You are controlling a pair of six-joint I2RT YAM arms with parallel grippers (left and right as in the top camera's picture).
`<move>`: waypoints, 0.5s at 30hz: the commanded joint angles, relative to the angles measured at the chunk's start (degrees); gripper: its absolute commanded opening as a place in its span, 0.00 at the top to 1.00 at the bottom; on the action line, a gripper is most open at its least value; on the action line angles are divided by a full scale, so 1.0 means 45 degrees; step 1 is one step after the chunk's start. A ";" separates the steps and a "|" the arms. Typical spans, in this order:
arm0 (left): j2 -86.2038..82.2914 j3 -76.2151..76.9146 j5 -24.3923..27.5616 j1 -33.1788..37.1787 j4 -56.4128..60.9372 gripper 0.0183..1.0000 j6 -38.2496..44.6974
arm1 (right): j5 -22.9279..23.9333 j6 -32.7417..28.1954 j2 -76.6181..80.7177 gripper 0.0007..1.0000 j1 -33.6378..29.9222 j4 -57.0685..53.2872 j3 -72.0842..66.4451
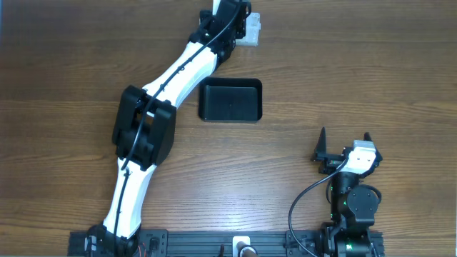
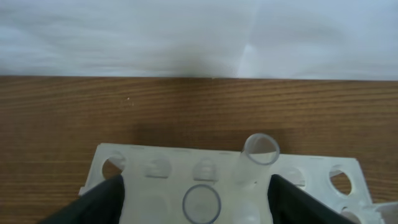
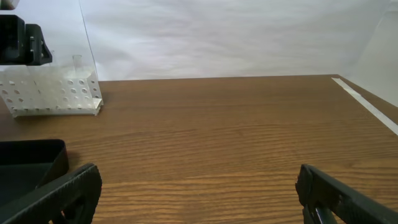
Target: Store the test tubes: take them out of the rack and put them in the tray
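1. The left gripper (image 2: 196,186) hangs over the clear rack (image 2: 155,168), jaws wide, straddling one test tube (image 2: 201,203); a second tube (image 2: 260,151) leans just beyond.
2. Judged best: centre on the nearer rim, close gently, lift straight up.
3. The black tray (image 1: 230,100) waits near the rack.
4. The right gripper (image 1: 345,139) rests wide open, well apart.

Black tray (image 1: 230,100); clear, whitish rack (image 2: 180,163) and see-through test tube (image 2: 254,163); brown wood-grain table (image 1: 371,71); white-and-black left arm (image 1: 178,78); white backdrop (image 3: 217,37).

Three test tubes (image 2: 260,153), one rack (image 2: 158,167), one black tray (image 1: 230,116)
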 commanded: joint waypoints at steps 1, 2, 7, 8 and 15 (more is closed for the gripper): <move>0.0612 0.0350 0.0311 0.0107 0.0282 0.39 0.0049 | 0.0078 -0.0058 -0.0107 0.01 0.0092 -0.0039 -0.0073; 0.0617 0.0350 0.0355 0.0107 0.0306 0.41 0.0044 | 0.0078 -0.0058 -0.0107 0.01 0.0092 -0.0039 -0.0073; 0.0617 0.0355 0.0427 0.0121 0.0408 0.53 0.0044 | 0.0078 -0.0058 -0.0107 0.01 0.0092 -0.0039 -0.0073; 0.0617 0.0359 0.0427 0.0136 0.0413 0.56 0.0044 | 0.0078 -0.0058 -0.0107 0.01 0.0092 -0.0034 -0.0073; 0.0617 0.0359 0.0427 0.0141 0.0423 0.72 0.0044 | 0.0078 -0.0058 -0.0107 0.01 0.0092 -0.0034 -0.0073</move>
